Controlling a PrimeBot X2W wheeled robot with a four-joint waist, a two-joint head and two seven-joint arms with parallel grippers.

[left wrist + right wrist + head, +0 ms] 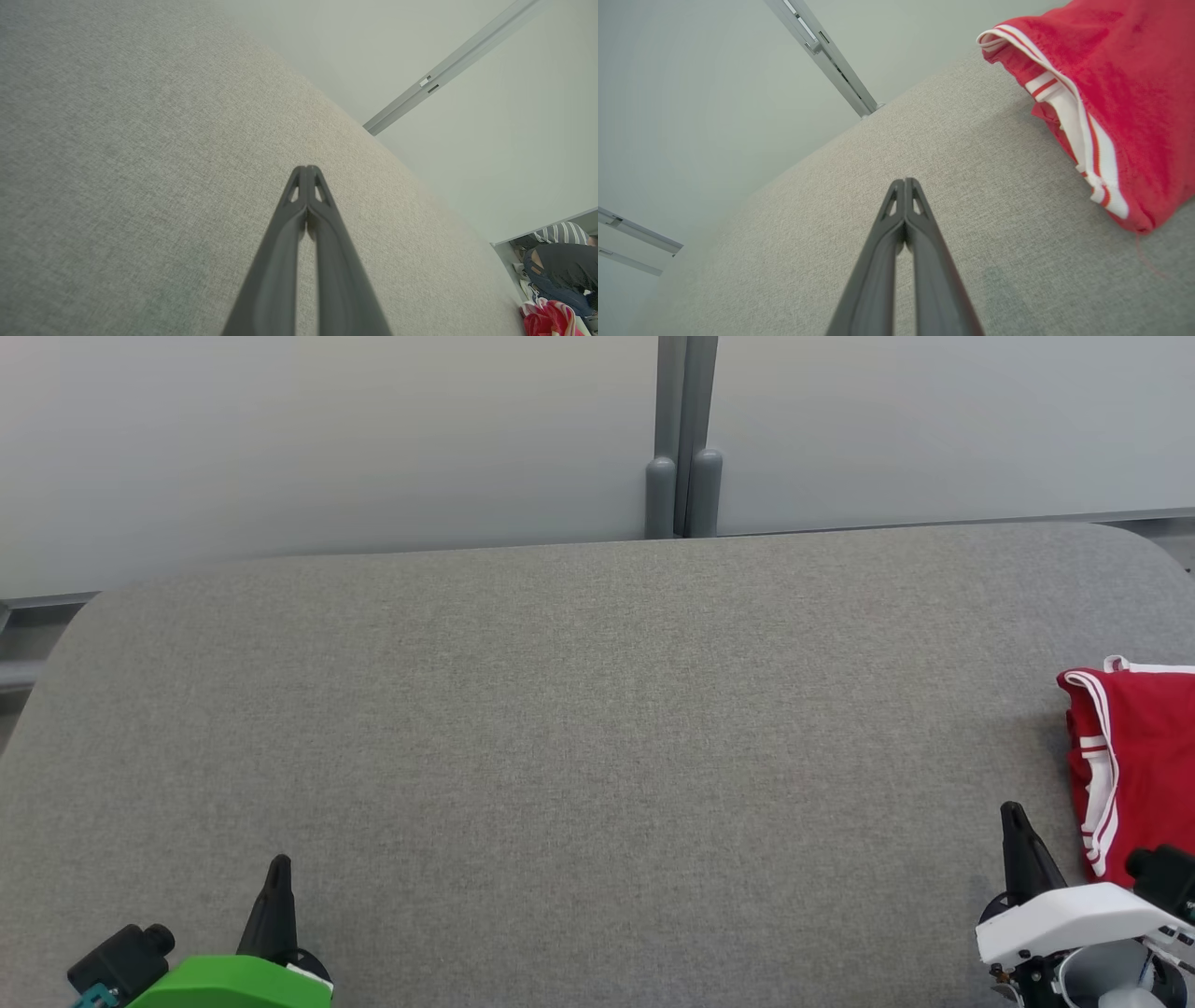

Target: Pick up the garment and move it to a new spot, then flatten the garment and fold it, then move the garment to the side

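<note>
1. Grey woven-fabric table top (560,756) with rounded corners. The weave is fine and matte. You see its near edge cut off by the bottom of the head view.

2. Pale grey wall panels (327,439) behind the table, smooth and blurred. A grey upright post (684,439) with two rounded stubs at its foot stands where they join.

3. Red knit garment with white striped trim (1134,756). It lies on the table's right end, doubled over in a compact heap, just beside the right gripper's finger and not touching it. The head view's right edge cuts it off, and the white wrist housing (1074,915) hides its lower corner. In the right wrist view the garment (1125,93) shows a soft, slightly fuzzy surface and a white hem band edged with red lines. You cannot tell its full shape.

4. Person (560,261) past the table's far corner in the left wrist view, in dark and striped clothing, mostly cut off. Below lies a small red and white cloth bundle (549,319). You cannot tell whether it is the same garment.

5. Left gripper (278,873), dark tapered plastic on a green housing (233,980). In its wrist view the left gripper's (307,170) tips are pressed together over bare table, holding nothing.

6. Right gripper (1013,817), same dark fingers. In its wrist view the right gripper's (904,183) tips likewise meet and hold nothing, with the garment up and to the right of them.
</note>
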